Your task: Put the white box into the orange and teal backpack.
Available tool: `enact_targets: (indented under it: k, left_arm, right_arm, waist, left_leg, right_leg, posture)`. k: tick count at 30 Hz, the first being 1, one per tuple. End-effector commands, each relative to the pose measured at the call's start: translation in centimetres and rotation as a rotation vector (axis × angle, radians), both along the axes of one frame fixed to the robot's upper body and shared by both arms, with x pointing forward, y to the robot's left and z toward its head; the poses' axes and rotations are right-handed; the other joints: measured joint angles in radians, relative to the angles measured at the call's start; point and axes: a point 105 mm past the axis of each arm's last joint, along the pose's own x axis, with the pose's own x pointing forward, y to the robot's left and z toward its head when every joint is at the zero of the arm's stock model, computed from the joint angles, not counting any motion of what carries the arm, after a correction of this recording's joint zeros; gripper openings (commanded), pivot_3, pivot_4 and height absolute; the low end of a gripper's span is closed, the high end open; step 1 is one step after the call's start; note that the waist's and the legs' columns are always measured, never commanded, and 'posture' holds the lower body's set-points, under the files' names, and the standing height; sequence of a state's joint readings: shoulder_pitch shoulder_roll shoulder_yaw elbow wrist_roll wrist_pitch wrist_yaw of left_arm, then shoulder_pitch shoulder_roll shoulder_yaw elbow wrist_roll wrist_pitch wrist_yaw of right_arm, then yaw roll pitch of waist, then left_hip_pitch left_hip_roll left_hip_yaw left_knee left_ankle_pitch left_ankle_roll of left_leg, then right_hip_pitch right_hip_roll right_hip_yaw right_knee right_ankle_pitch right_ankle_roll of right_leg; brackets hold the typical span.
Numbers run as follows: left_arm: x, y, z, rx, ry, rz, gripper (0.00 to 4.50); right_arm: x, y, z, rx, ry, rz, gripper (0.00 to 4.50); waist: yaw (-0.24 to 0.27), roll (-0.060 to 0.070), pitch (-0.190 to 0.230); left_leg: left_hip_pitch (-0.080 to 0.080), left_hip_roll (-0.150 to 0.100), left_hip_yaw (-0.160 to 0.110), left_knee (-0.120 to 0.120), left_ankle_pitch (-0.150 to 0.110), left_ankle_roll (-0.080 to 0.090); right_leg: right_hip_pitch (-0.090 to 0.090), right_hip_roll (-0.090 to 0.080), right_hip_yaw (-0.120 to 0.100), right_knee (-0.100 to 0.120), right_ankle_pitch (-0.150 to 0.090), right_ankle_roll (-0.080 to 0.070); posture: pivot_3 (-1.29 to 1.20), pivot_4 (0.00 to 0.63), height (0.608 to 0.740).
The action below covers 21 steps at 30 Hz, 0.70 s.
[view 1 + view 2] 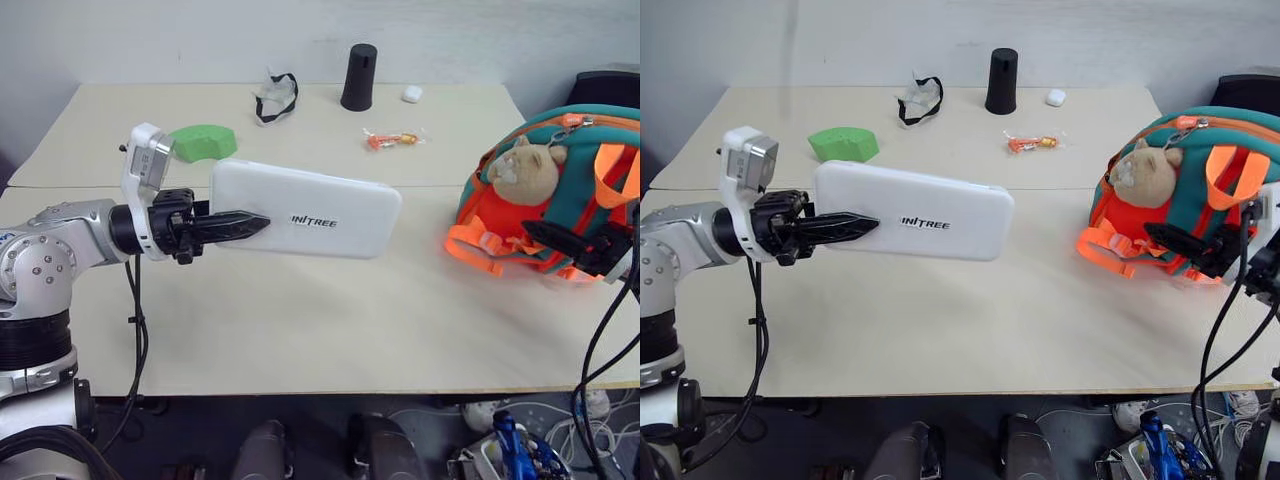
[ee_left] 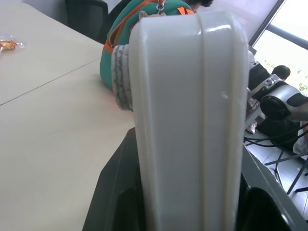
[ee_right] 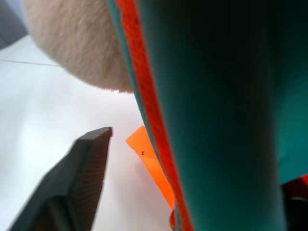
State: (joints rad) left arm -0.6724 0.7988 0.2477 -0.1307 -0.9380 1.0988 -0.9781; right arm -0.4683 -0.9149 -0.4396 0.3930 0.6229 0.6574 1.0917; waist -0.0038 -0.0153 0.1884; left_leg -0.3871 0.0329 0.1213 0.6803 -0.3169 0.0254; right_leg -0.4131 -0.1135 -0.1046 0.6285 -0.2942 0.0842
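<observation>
My left gripper [image 1: 262,222] is shut on the near end of the white box [image 1: 305,210]. It holds the box level above the table, its long side pointing right toward the orange and teal backpack [image 1: 575,150]. The backpack sits at the table's right edge with a tan plush toy [image 1: 525,170] on its front. My right gripper [image 1: 560,240] is at the backpack's orange front, low down. In the right wrist view one finger [image 3: 82,183] stands clear of the teal and orange fabric [image 3: 216,96], which lies between the jaws. The left wrist view looks along the box's edge [image 2: 187,120] to the backpack [image 2: 120,38].
At the table's back are a black cup [image 1: 359,76], a small white rounded object [image 1: 411,94], a black strap with clear wrapping [image 1: 275,100], a green block [image 1: 205,141] and a wrapped orange sweet [image 1: 393,139]. A dark chair [image 1: 605,85] stands behind the backpack. Cables hang at the right.
</observation>
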Motion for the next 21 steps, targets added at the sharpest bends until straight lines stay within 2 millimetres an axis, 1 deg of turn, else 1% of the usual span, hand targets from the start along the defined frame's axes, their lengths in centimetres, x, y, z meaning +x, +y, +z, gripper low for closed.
enact_targets:
  k: [1,2,6,8,11,12,14,15,19,21]
  left_arm:
    - [0.3,0.3,1.4,-0.027,-0.067,0.012,1.41]
    - [0.4,0.3,1.4,-0.028,-0.067,0.016,1.41]
    - [1.1,0.4,1.4,-0.033,-0.071,0.033,1.41]
    - [1.6,0.4,1.5,-0.037,-0.077,0.043,1.41]
    - [2.8,0.6,1.8,-0.047,-0.09,0.081,1.41]
    - [3.2,0.7,1.9,-0.051,-0.094,0.093,1.41]
    - [4.3,0.4,2.2,-0.055,-0.109,0.107,1.41]
    - [4.6,0.3,2.4,-0.055,-0.116,0.109,1.41]
    - [5.3,-0.5,2.5,-0.046,-0.135,0.087,1.41]
    - [5.5,-1.3,2.4,-0.036,-0.147,0.054,1.41]
  right_arm:
    - [-0.6,1.0,2.3,0.009,-0.078,0.062,2.3]
    - [-0.6,1.2,2.4,0.008,-0.08,0.072,1.96]
    - [-1.4,3.3,3.0,0.008,-0.086,0.171,0.52]
    - [-1.9,4.2,3.2,0.018,-0.087,0.221,0.0]
    - [-3.5,6.3,3.6,0.028,-0.071,0.34,0.0]
    - [-4.4,7.2,3.5,0.023,-0.063,0.395,0.0]
    - [-7.3,9.5,3.2,-0.006,-0.029,0.547,0.0]
    - [-8.3,10.3,3.1,-0.016,-0.015,0.594,0.0]
    - [-10.7,12.0,3.2,-0.018,0.01,0.686,0.0]
    - [-12.2,13.1,3.6,-0.019,0.009,0.747,0.0]
  waist:
    - [0.001,0.0,0.0]
    - [0.0,0.0,0.0]
    - [0.001,0.0,0.0]
    - [0.001,0.0,0.0]
    - [0.003,0.0,0.0]
    - [0.004,0.0,0.0]
    - [0.009,0.0,0.0]
    - [0.01,0.0,0.0]
    - [0.012,0.0,0.0]
    - [0.013,0.0,0.0]
  left_leg:
    - [0.0,0.0,0.0,0.0,0.0,0.0]
    - [0.0,-0.001,0.0,0.0,0.0,0.0]
    - [0.0,0.0,0.0,0.0,0.0,0.0]
    - [0.0,0.0,0.0,0.0,0.0,0.0]
    - [-0.001,0.0,0.0,0.0,0.0,0.0]
    - [-0.001,0.0,-0.001,0.0,0.0,0.0]
    - [-0.001,0.0,-0.001,0.0,0.0,0.0]
    - [-0.001,-0.001,-0.001,0.0,0.0,0.0]
    - [-0.001,-0.001,0.0,0.0,-0.001,0.001]
    - [-0.001,-0.001,0.0,0.0,-0.001,0.002]
  right_leg:
    - [0.0,0.0,0.0,0.0,0.0,0.0]
    - [0.0,0.0,0.0,0.0,0.0,0.0]
    - [0.0,0.0,0.0,0.0,0.0,0.0]
    - [0.0,0.0,0.0,0.0,0.0,0.0]
    - [0.0,0.0,0.0,0.0,0.0,0.0]
    - [0.0,0.0,-0.001,0.0,0.0,0.0]
    - [0.0,0.0,-0.001,0.0,0.0,0.0]
    - [0.0,0.0,-0.001,0.0,0.0,0.0]
    - [0.0,0.001,-0.001,0.0,0.0,0.001]
    - [0.0,0.0,-0.001,-0.001,0.001,0.001]
  posture:
    - [0.0,0.15,0.74]
    - [0.0,0.15,0.74]
    - [0.0,0.15,0.74]
    - [0.0,0.15,0.74]
    - [0.0,0.15,0.74]
    - [0.0,0.15,0.74]
    - [0.0,0.15,0.74]
    - [0.0,0.15,0.74]
    - [0.0,0.15,0.74]
    - [0.0,0.15,0.74]
